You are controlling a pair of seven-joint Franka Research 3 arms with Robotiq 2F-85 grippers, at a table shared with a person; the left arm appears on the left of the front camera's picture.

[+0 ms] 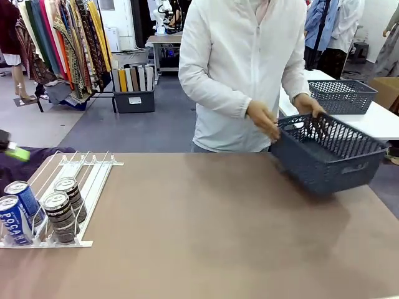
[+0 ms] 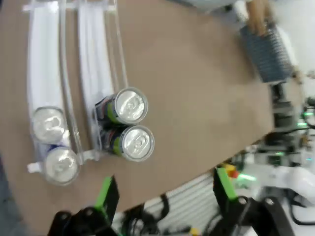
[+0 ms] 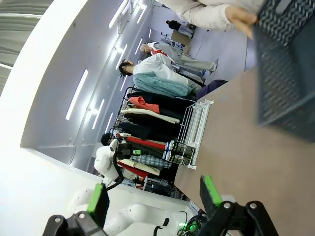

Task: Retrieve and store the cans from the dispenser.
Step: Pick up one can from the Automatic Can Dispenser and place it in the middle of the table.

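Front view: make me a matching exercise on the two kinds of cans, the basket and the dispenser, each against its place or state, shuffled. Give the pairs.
1. blue-and-white cans
2. black cans
3. dark grey basket
4. dispenser

A. tilted, held by the person at the far right
B. lying flat on the table, left side
C. in the left one of the two filled lanes
D. in the right one of the two filled lanes

Pairs: 1-C, 2-D, 3-A, 4-B

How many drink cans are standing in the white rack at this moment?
4. All stand at the low end of the dispenser: two blue-and-white cans in one lane, two black cans in the lane to their right. None seems hidden.
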